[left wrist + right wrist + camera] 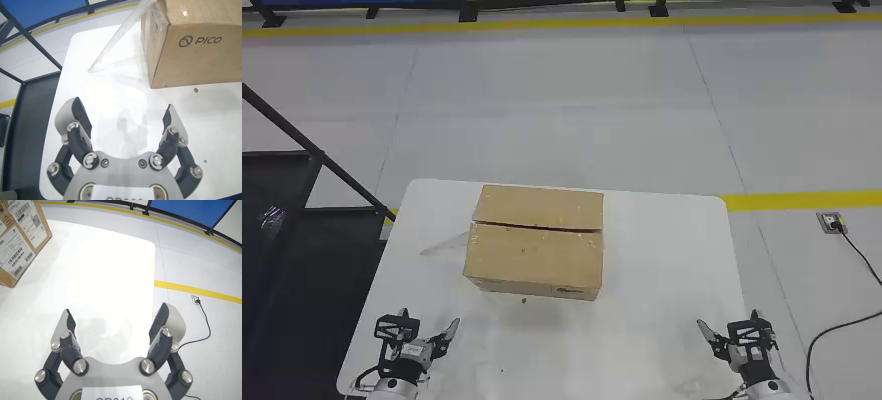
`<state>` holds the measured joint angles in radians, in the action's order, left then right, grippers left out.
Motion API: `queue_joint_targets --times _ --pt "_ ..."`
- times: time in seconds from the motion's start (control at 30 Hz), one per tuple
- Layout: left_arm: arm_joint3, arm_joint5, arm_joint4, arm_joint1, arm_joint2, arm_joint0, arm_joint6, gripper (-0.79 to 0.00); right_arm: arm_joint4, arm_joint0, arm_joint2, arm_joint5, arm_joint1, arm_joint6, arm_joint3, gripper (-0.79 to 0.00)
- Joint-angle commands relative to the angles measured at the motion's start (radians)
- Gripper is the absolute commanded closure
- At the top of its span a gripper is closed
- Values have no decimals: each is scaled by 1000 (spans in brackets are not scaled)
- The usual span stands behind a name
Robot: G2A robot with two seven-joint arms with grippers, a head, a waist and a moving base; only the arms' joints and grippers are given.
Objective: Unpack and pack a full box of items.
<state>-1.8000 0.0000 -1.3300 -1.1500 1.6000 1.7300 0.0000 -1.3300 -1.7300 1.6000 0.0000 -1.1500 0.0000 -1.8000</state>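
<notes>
Your left gripper point(122, 103) hangs spread wide and empty over the table's point(662, 290) near corner. Your right gripper point(115, 308) mirrors it at the other near corner, jaws apart with nothing between them. Both look parked back, probably so the box has free room before the first reach.

The box point(534, 245) stands closed near the table's middle. It is at about 1 o'clock from the left gripper and 10 o'clock from the right, well apart from both. Its top flaps meet along a seam point(542, 227) that gapes slightly, so unpacking seems not yet begun.

A strip of clear tape point(117, 37) trails from the box's top edge down to the table at the box's 9 o'clock. It may snag a finger on a left-side approach. A brown crumb point(195, 90) lies just beside the box's near face. At 3 o'clock off the table, a floor socket point(196, 299) and its cable are out of your way.
</notes>
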Motion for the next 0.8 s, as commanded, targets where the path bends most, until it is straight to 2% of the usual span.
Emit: queue_joint_targets --times 0.0,0.27,0.4,0.6,0.77 --pt "0 0 0 0 0 0 0 -784 0 0 0 0 0 0 0 -784" --pt "0 0 0 0 0 0 0 -785 0 0 0 0 0 0 0 -785" --pt "2 -10 34 -1 15 -10 22 -785 0 22 -34 -48 -2 6 -40 -785" --pt "41 -76 95 0 72 -63 117 -785 27 103 -109 -113 -8 96 -130 -785" --pt "72 -145 149 5 121 -123 140 -785 59 208 -192 -142 -17 206 -171 -785"
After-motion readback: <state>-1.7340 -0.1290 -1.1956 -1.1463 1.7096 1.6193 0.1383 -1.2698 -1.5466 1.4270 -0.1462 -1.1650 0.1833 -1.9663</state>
